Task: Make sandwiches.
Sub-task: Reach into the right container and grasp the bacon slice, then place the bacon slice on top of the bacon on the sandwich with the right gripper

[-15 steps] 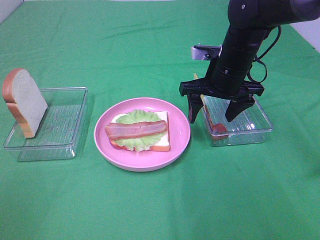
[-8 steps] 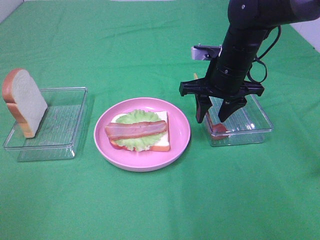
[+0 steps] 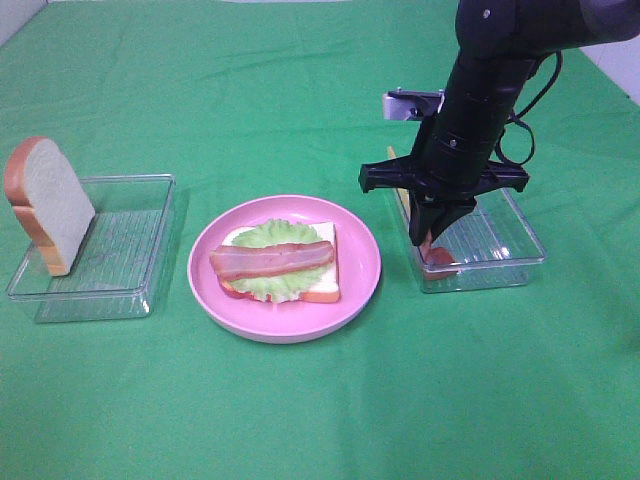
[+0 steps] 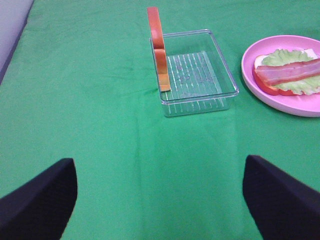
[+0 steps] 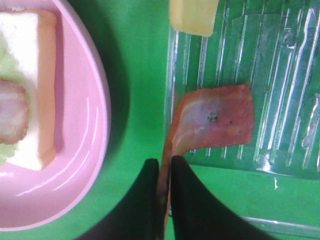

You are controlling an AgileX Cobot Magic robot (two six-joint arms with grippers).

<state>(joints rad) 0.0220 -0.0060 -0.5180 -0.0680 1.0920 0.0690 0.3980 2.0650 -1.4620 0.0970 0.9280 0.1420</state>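
On the pink plate (image 3: 355, 290) in the middle lies an open sandwich: a white bread slice (image 3: 325, 270), a lettuce leaf (image 3: 265, 237) and a bacon strip (image 3: 272, 259) on top. My right gripper (image 3: 430, 238) reaches down into the right clear tray (image 3: 505, 255). It is shut on the edge of another bacon strip (image 5: 215, 122), pinched between its black fingers (image 5: 187, 200). A yellow cheese slice (image 5: 194, 15) lies in the same tray. My left gripper (image 4: 160, 200) is open over bare cloth, short of the left tray (image 4: 200, 95).
A bread slice (image 3: 45, 200) with brown crust leans upright at the left side of the left clear tray (image 3: 120, 260). Green cloth (image 3: 300, 420) covers the whole table. The right arm (image 3: 480, 90) stays over the right tray.
The right gripper's fingers have closed together onto the bacon strip in the right tray. Plate, trays and the left gripper have not moved.
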